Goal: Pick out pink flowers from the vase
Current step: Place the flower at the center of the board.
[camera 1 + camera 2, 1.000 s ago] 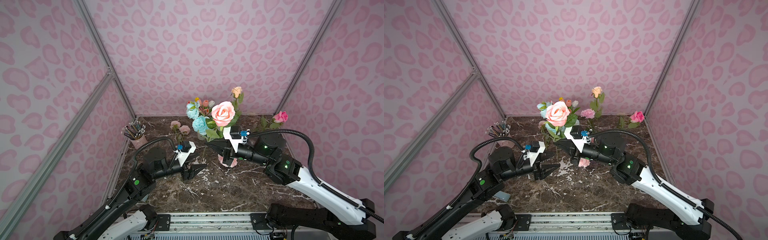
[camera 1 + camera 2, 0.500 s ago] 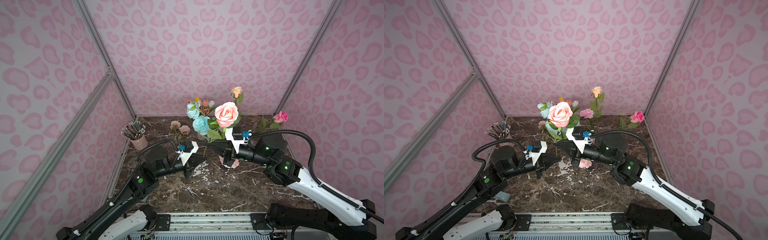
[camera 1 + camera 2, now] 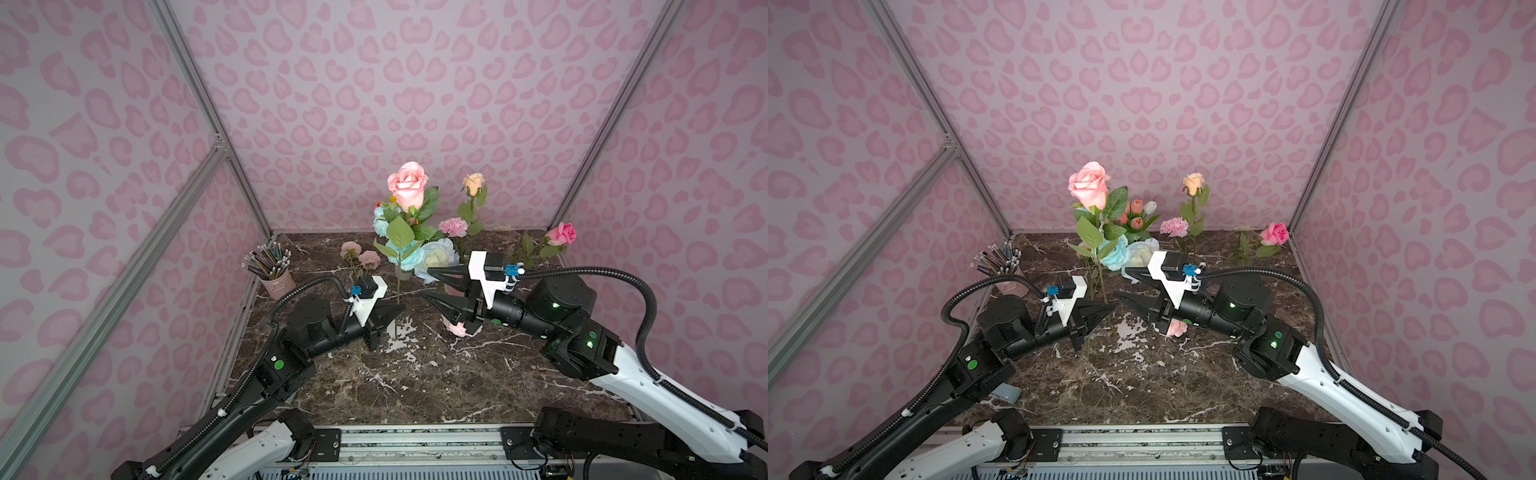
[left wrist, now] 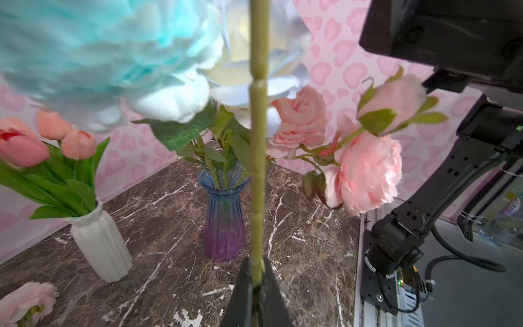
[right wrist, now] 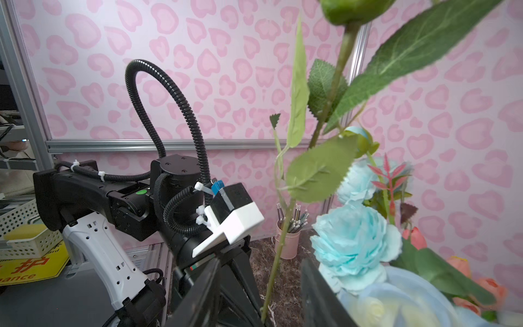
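Left wrist view: pinching rose stem [image 4: 258,141] low with left hand [image 4: 256,263], likely to carry it away, already clear of vase [image 4: 225,220], with right hand [image 3: 424,282] spread, gripping nothing.

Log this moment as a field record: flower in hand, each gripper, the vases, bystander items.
flower in hand: big pink rose, upright, stem in no vase
left gripper: shut on the rose's stem
right gripper: open, holds nothing, tips near that stem
blue-purple vase: green stems in it
white vase: holds salmon-pink tulips
pencil cup: against the wall on the left side
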{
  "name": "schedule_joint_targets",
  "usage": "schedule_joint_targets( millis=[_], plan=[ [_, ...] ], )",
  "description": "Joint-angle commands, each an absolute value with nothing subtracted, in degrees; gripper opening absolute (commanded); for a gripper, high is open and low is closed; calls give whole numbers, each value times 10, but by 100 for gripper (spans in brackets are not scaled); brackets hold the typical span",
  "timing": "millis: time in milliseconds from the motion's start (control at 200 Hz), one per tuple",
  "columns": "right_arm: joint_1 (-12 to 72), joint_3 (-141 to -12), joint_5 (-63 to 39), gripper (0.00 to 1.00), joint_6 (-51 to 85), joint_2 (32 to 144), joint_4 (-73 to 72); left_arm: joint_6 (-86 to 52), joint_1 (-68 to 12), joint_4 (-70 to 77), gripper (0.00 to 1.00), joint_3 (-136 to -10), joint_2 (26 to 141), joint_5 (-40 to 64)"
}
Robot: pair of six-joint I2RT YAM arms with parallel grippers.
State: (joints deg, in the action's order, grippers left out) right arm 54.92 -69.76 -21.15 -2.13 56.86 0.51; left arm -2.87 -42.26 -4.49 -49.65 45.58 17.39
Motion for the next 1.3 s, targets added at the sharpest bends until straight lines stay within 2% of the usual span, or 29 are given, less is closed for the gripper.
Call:
schedule_joint_targets(
  millis=[0, 185, 265, 350, 480, 580, 665, 735, 825, 905, 995, 1295],
  plan=[
    [549, -689, -189, 51, -36, 547, -3, -34, -414, -9, 3, -500, 436, 100],
    [550, -689, -181, 52, -32, 522, 0, -22, -413, -31, 3, -520, 405, -36],
    [549, -682, -154, 54, -19, 510, -12, -41, -402, -90, 3, -561, 434, -73],
    [549, -676, -120, 54, -14, 494, -21, -94, -365, -169, 3, -620, 497, -35],
    [549, -742, -14, 53, 23, 504, 62, -160, -324, -161, 3, -622, 528, 2],
    [549, -816, 82, 40, 44, 518, 150, -185, -293, -160, 2, -629, 540, 6],
    [549, -794, 98, 38, 38, 491, 124, -200, -261, -167, 3, -635, 575, 25],
    [549, -758, 149, 43, 68, 467, 96, -230, -217, -164, 3, -638, 626, 81],
    [549, -775, 210, 47, 99, 476, 148, -262, -168, -136, 2, -623, 691, 159],
    [548, -809, 230, 49, 119, 496, 210, -240, -159, -133, 2, -614, 736, 143],
    [548, -810, 221, 51, 127, 502, 236, -250, -134, -126, 2, -615, 787, 171],
    [548, -727, 236, 54, 135, 443, 198, -258, -111, -141, 2, -589, 839, 194]
  ],
)
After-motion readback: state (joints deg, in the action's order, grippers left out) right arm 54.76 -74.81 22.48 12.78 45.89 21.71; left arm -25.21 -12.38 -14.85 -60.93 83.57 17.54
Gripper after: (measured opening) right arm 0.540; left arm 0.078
